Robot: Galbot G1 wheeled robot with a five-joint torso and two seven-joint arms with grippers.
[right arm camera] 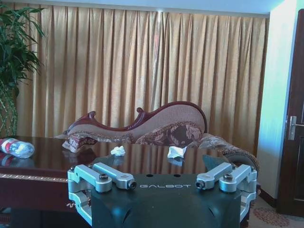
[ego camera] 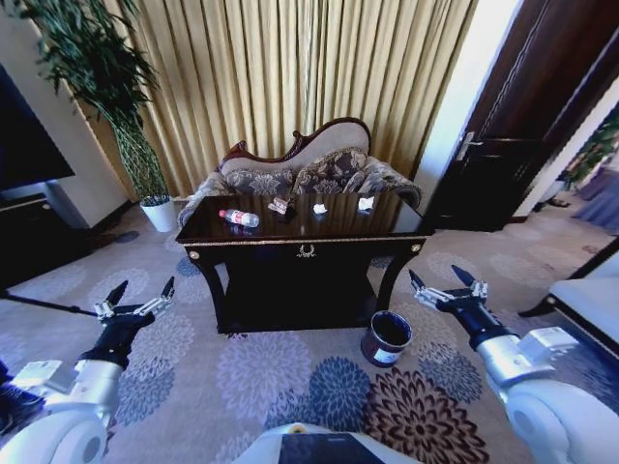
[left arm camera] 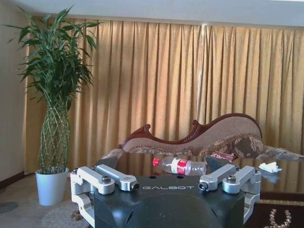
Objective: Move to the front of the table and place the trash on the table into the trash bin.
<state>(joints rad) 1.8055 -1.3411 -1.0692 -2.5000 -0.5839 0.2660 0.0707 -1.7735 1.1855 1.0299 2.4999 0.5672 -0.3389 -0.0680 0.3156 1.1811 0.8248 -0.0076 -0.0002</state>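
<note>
Both open-jawed, empty metal grippers, left (ego camera: 141,299) and right (ego camera: 446,282), flank mid-frame the dark glossy littered table (ego camera: 306,232), poised for pickup.

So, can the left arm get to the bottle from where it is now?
Probably not yet. The left gripper hangs open, low over the carpet, short of the table. The bottle lies farther back on top, with nothing blocking it.

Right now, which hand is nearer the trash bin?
Right. The right hand hovers open just above and right of the bin; the left hand is open, far across the carpet.
</note>
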